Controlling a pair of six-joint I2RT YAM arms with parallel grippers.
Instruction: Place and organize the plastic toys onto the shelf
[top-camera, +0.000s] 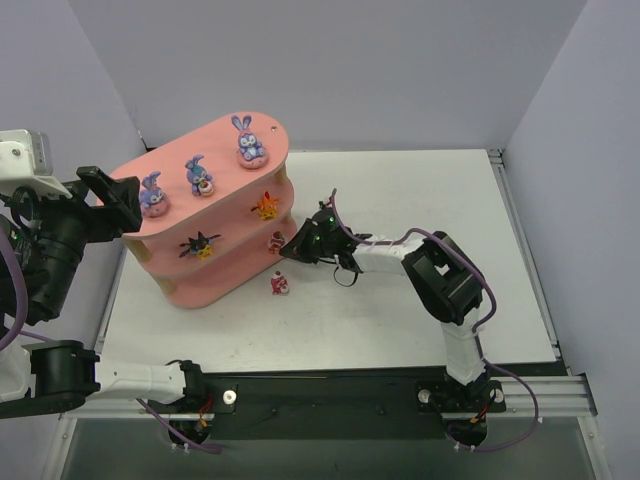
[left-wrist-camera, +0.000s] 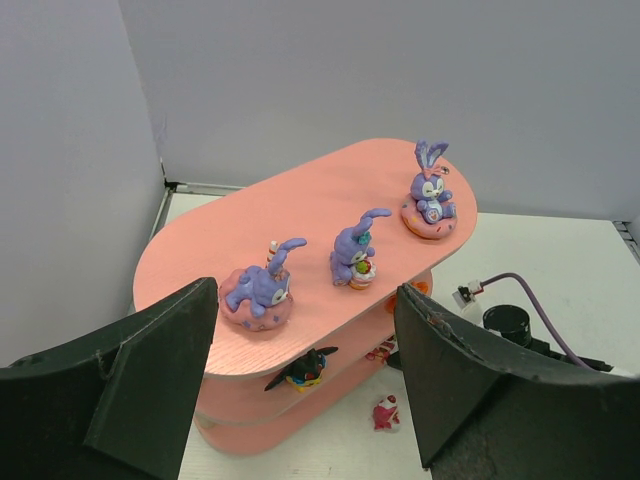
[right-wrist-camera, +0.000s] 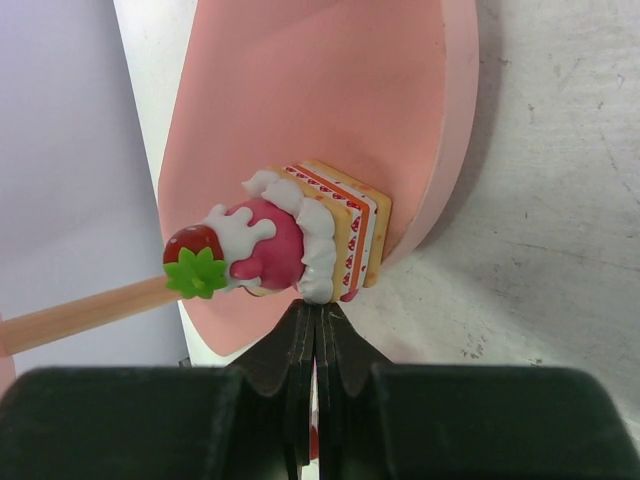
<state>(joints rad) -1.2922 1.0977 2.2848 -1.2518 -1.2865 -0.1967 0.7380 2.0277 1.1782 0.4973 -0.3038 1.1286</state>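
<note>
The salmon-pink shelf (top-camera: 215, 160) stands at the left of the table. Three purple bunnies (top-camera: 153, 195) (top-camera: 199, 176) (top-camera: 248, 142) sit on its top board, also in the left wrist view (left-wrist-camera: 260, 290). An orange toy (top-camera: 265, 207) and a black-yellow spiky toy (top-camera: 200, 244) are on the middle board. A pink-red strawberry-cake toy (right-wrist-camera: 290, 245) sits on the bottom board (right-wrist-camera: 330, 100). My right gripper (right-wrist-camera: 318, 305) is shut, its tips against that toy's edge. Another pink-red toy (top-camera: 281, 285) lies on the table. My left gripper (left-wrist-camera: 305, 290) is open and empty, high above the shelf's left end.
Grey walls close the back and both sides. The right arm (top-camera: 440, 275) stretches across the table's middle with a purple cable (top-camera: 400, 238) looped along it. A wooden shelf post (right-wrist-camera: 80, 315) shows left of the right gripper.
</note>
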